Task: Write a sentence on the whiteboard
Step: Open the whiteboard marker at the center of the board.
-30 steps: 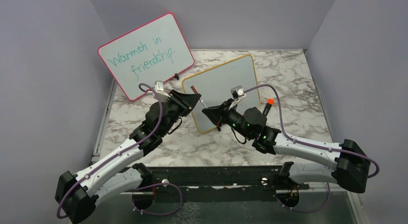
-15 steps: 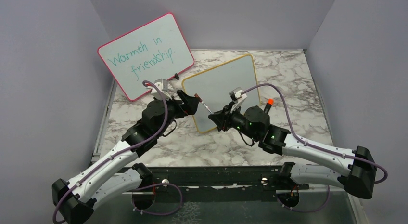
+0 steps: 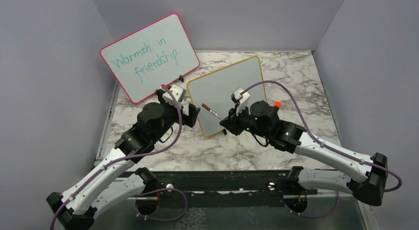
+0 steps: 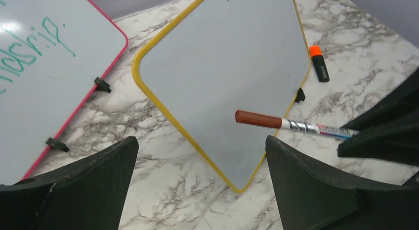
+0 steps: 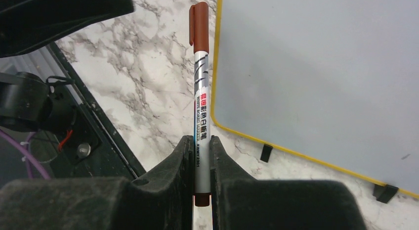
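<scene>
The blank yellow-framed whiteboard sits on the marble counter. Just left of it, the left tool gapes wide and empty. Over its near corner, the right tool clamps a brown-capped marker.

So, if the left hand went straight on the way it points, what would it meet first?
Probably the grey wall beyond the yellow-framed whiteboard; the brown marker in the right hand hangs just beside that line, depth unclear.
</scene>
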Robot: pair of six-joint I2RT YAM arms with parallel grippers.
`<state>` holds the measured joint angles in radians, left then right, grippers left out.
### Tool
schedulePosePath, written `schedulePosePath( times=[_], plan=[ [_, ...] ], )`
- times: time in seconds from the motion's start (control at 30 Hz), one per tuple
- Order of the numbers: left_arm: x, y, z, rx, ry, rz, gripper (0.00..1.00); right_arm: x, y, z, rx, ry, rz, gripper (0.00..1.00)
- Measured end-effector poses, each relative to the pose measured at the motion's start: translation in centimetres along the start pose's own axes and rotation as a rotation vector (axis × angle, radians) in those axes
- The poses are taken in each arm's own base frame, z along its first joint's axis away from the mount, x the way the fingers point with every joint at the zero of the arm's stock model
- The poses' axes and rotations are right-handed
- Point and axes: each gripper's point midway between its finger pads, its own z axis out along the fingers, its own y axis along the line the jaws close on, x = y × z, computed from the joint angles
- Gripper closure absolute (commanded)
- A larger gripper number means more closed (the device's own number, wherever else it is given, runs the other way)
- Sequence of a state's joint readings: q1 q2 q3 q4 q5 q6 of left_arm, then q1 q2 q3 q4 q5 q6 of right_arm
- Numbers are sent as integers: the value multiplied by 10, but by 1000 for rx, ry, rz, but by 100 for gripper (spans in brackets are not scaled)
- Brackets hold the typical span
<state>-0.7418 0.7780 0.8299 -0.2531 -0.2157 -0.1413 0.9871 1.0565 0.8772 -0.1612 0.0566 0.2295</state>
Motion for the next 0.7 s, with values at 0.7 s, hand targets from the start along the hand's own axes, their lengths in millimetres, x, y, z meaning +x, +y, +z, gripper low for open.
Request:
schedulePosePath(
  times=[0.7],
  plan=[
    [32, -52, -3, 520, -49, 818, 16, 11, 12, -27, -101, 173, -60, 99]
  ],
)
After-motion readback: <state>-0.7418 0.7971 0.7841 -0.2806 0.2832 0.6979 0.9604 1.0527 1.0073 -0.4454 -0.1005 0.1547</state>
